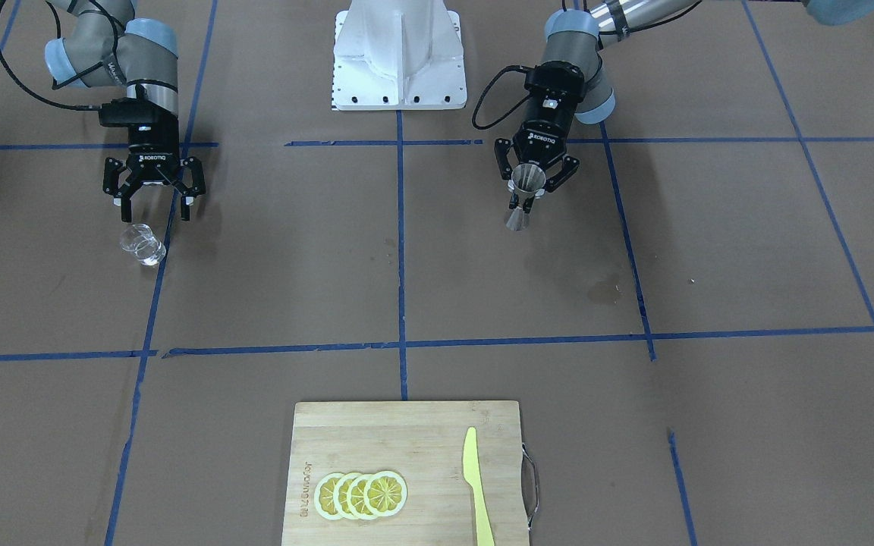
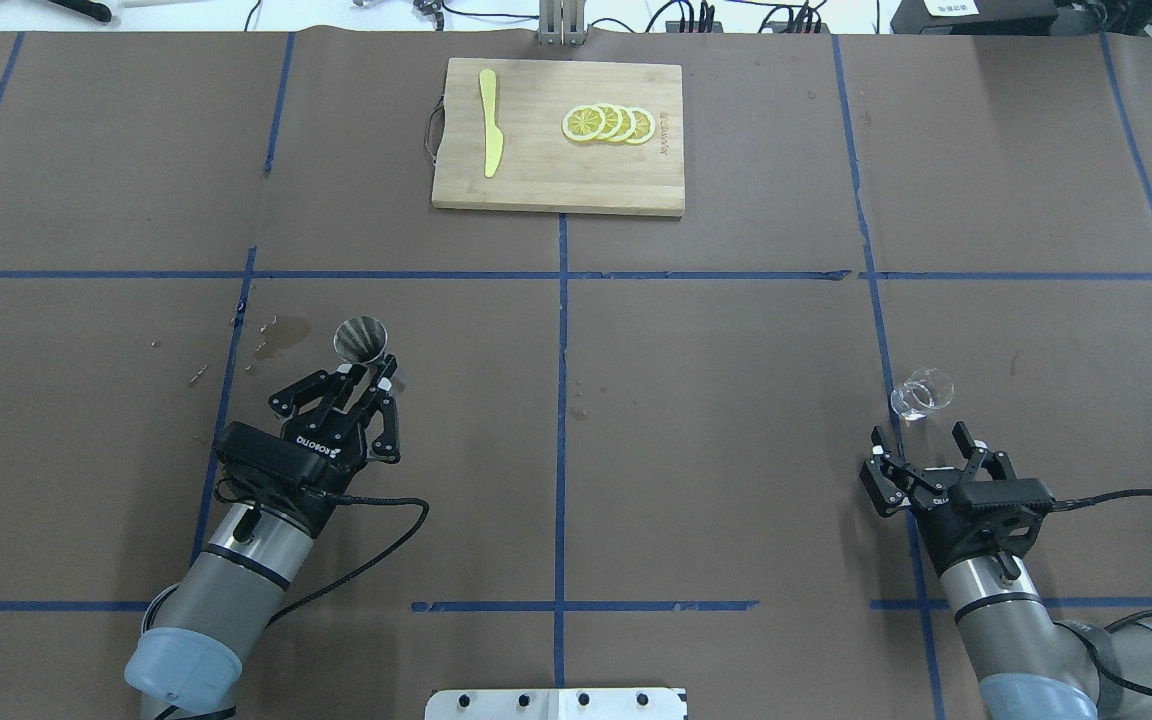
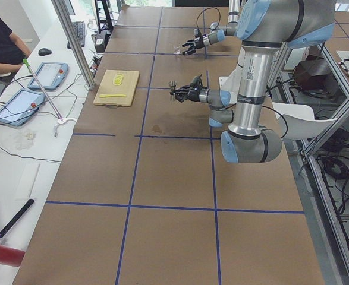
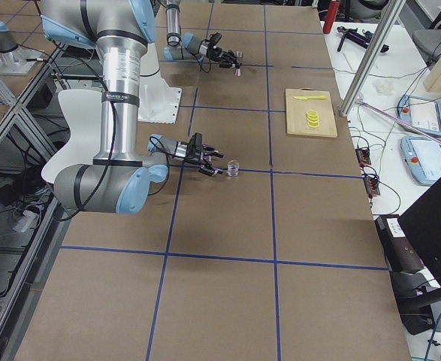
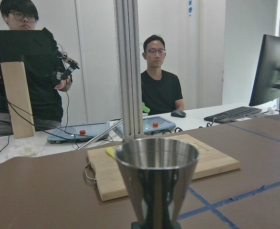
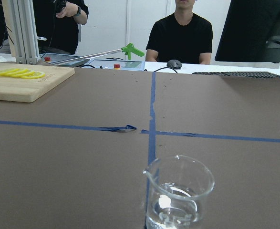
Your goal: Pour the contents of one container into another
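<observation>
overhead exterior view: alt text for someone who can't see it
The left gripper holds a small silver hourglass-shaped steel jigger in its jaws; the right gripper, jaws open, sits just short of a small clear glass cup standing on the brown table.

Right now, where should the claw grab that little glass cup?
Grip the glass cup around its straight side wall, halfway up, coming in level from the robot's side, where the open right claw faces it. It stands upright with clear liquid inside, so a side grip keeps the rim free for pouring.
</observation>
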Controlling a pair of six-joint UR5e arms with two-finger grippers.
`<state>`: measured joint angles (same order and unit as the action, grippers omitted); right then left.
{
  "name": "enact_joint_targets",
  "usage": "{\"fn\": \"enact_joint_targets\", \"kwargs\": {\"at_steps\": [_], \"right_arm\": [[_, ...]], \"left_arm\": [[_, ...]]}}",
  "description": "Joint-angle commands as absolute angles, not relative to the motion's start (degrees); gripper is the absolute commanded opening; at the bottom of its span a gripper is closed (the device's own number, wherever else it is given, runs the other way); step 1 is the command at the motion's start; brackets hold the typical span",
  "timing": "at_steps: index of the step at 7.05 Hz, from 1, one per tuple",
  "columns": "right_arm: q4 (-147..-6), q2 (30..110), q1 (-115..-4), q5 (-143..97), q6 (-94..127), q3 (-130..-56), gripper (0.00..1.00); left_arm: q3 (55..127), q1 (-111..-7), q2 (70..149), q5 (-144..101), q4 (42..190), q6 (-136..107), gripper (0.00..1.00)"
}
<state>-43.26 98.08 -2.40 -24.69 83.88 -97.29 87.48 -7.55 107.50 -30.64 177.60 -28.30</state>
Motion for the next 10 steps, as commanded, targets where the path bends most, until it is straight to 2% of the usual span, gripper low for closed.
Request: {"fn": "enact_joint_targets", "kwargs": {"at_steps": [1, 5, 9, 10], "right_arm": [[-43.24, 96.69, -4.39, -26.80, 83.59, -95.81, 0.99], [-43.24, 94.40, -7.20, -28.56, 83.32, -93.25, 0.98], [-43.15, 94.04, -7.56, -28.57, 83.58, -93.25, 0.85], [-43.15, 93.52, -7.73, -28.56, 83.58, -93.08, 0.84]], "left_arm": [[87.45, -7.56, 107.49, -30.67, 177.63, -28.30, 0.00], [87.45, -7.47, 107.49, -30.76, 177.54, -28.30, 0.00], [87.54, -7.47, 107.49, -30.76, 177.63, -28.30, 0.00], [87.54, -7.56, 107.58, -30.67, 177.54, -28.30, 0.00]]}}
